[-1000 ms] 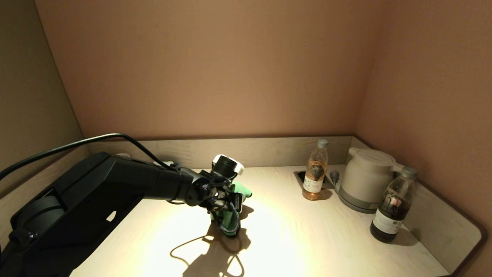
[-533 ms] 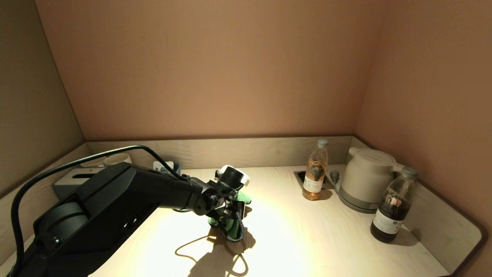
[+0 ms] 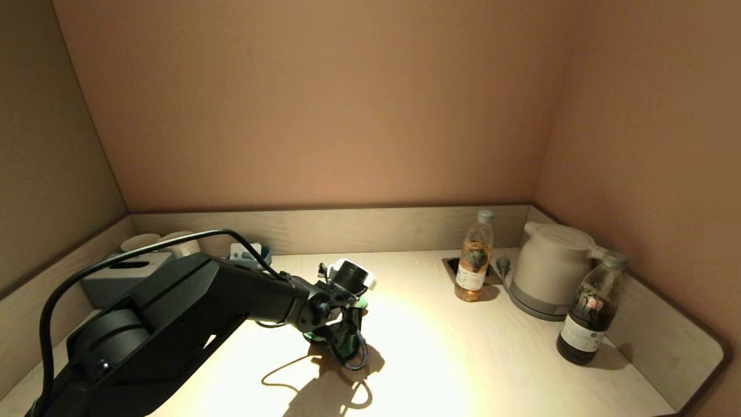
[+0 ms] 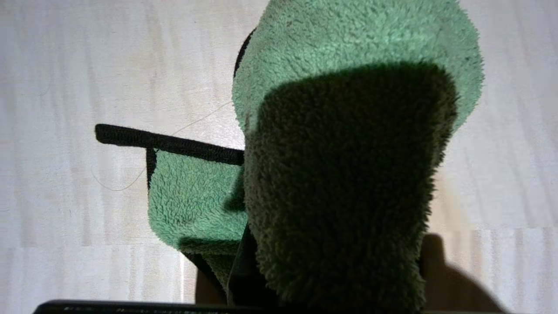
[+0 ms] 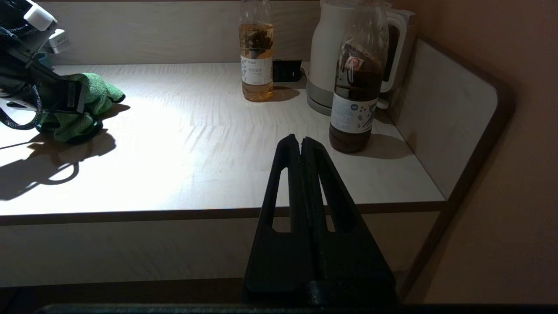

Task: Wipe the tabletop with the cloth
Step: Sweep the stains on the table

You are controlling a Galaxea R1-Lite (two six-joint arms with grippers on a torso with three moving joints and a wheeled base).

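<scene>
The green fluffy cloth (image 3: 346,343) lies bunched on the pale wooden tabletop (image 3: 463,359), left of centre. My left gripper (image 3: 343,333) points down and is shut on the cloth, pressing it onto the table. In the left wrist view the cloth (image 4: 348,65) fills the middle of the picture and hides most of the fingers; its black hem shows. The right wrist view shows the cloth (image 5: 93,93) under the left gripper (image 5: 56,98). My right gripper (image 5: 301,141) is shut and empty, parked above the table's height, out of the head view.
A tea bottle (image 3: 474,263), a white kettle (image 3: 550,269) and a dark bottle (image 3: 590,315) stand at the back right. A socket recess (image 3: 454,265) sits by the tea bottle. A grey box (image 3: 121,275) and cups (image 3: 179,243) stand at the back left. Raised walls border the table.
My left arm has dropped lower and shifted slightly right and toward the front, pressing the cloth flatter onto the table. The box and cups at the back left have come into view.
</scene>
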